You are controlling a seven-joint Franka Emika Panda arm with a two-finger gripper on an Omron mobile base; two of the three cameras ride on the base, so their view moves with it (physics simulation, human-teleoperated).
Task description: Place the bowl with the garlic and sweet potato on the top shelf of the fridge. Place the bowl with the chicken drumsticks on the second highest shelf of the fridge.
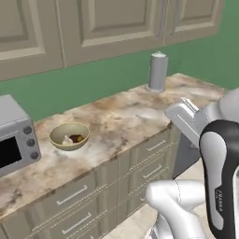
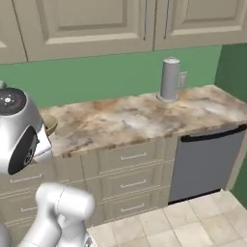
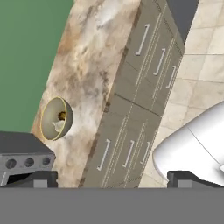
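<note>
Yellow-tan bowl with garlic and sweet potato (image 3: 56,119) sits on the marble counter (image 3: 87,78), up ahead of my jaws and far off, beside the grey toaster oven (image 3: 19,155). My gripper (image 3: 111,177) is wide open, holding nothing, ready to grab its rim.

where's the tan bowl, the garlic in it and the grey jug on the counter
tan bowl (image 1: 55,138), left base view, on its near-left rim
garlic (image 1: 68,139), left base view, on the white bulb inside the bowl
grey jug (image 2: 169,79), right base view, on the middle of its body
</note>
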